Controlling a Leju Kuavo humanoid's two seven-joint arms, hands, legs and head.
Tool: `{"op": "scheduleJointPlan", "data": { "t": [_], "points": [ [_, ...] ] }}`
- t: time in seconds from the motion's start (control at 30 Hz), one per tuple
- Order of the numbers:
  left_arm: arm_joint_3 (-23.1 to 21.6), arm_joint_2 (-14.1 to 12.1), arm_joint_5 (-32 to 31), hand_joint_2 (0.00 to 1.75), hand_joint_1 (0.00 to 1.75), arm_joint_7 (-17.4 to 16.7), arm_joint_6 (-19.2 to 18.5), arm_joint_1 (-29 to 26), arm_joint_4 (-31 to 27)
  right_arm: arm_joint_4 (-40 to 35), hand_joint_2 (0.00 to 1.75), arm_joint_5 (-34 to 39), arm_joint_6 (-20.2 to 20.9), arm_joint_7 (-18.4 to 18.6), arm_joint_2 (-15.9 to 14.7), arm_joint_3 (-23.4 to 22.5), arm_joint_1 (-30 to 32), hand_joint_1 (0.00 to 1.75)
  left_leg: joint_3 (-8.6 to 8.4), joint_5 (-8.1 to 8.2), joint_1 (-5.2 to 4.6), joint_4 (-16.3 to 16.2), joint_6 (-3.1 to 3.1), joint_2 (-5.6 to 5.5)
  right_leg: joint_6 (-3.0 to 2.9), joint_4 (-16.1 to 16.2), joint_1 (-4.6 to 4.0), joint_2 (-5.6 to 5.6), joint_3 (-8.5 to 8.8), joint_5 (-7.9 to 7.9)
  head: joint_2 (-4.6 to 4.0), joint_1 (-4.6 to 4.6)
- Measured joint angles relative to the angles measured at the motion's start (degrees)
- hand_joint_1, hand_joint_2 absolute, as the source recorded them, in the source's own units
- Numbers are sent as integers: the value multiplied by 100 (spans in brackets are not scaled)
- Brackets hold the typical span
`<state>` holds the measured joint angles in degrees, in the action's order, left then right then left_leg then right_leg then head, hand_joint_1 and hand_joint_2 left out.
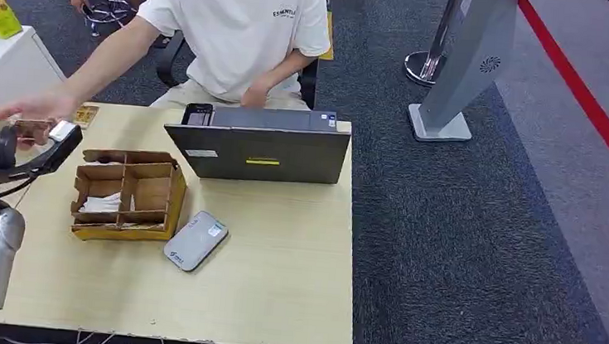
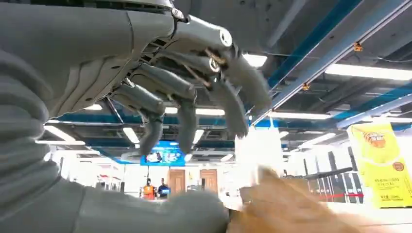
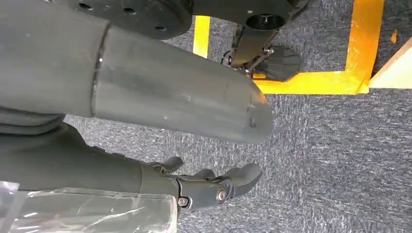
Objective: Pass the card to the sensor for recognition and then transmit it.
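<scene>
Card [image 1: 62,130] held out in left hand [image 1: 41,149] at table's [image 1: 277,261] far-left edge, apparently under person's hand [image 1: 37,105]; right hand [image 3: 214,187] hung empty, fingers loosely apart. Release only once taken.

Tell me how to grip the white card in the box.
Pinch the card's exposed edge, coming straight down: it lies in the box's near-left compartment, walled on every side, so probably only the top is open.
</scene>
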<state>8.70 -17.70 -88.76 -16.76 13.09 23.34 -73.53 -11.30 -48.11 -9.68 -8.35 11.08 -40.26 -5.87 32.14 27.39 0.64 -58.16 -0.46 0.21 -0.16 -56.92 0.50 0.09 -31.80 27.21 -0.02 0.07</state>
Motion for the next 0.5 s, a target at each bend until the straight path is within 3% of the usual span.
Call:
{"op": "scheduleJointPlan", "data": {
  "t": [0.17,0.27,0.5],
  "points": [
    [44,37,0,175,0,50,4,-12,0,2,0,-2,-2,0,0,0,1,0,0,0,0,0,0,-1,0,0,0,0,0,0,2,0],
    [59,157,0,175,0,327,65,-58,-102,2,0,7,-11,-7,0,-11,3,0,0,0,0,-1,0,-2,0,1,0,-1,0,0,2,0],
    [29,1216,0,175,0,1341,46,-481,-1240,-24,0,157,-2,-109,0,-227,-4,0,11,4,-5,-12,6,-1,3,3,4,-1,-5,-1,0,-2]
  ]
}}
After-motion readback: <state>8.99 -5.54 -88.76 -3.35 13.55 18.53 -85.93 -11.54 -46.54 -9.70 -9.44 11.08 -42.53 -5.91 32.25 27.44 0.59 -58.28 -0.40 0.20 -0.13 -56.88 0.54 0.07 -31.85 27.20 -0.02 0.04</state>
